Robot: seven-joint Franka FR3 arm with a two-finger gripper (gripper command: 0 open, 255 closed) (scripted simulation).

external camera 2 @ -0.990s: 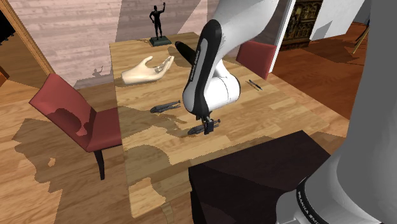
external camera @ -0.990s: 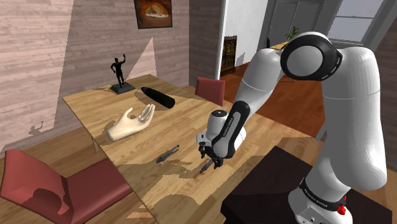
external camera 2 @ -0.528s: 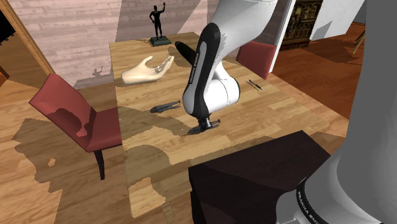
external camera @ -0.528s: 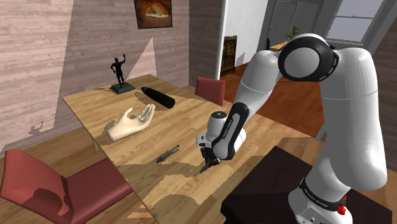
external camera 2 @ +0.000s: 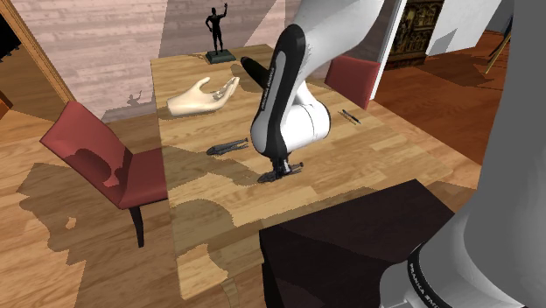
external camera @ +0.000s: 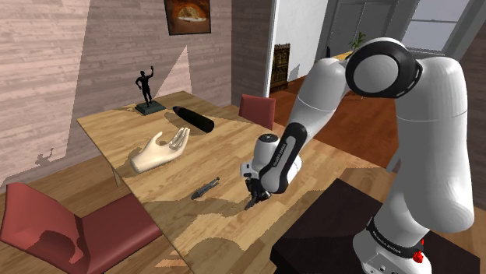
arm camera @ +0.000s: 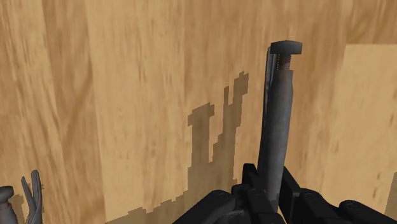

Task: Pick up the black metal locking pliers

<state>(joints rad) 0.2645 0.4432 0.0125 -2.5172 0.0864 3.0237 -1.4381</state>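
Two black fingers of the end effector are closed on the locking pliers, clasping the dark grey tool near its middle. The rest of its handle runs straight out ahead of the fingers and ends in a threaded adjusting screw.

In the shoulder view the end effector points down at the near part of the light wooden table, with the pliers low at its tip. Whether the tool touches the wood cannot be told. The arm's shadow falls on the table beside the grip.

A second dark hand tool lies flat on the table a little to the shoulder view's left of the end effector, apart from it. Farther up the table rests a pale hand sculpture, palm up. Beyond it are a long black cylinder and a small dark figurine on a base near the far corner.

A red chair stands at the table's near left side, and another red chair sits at the far edge. The white arm rises from its dark stand at the lower right.
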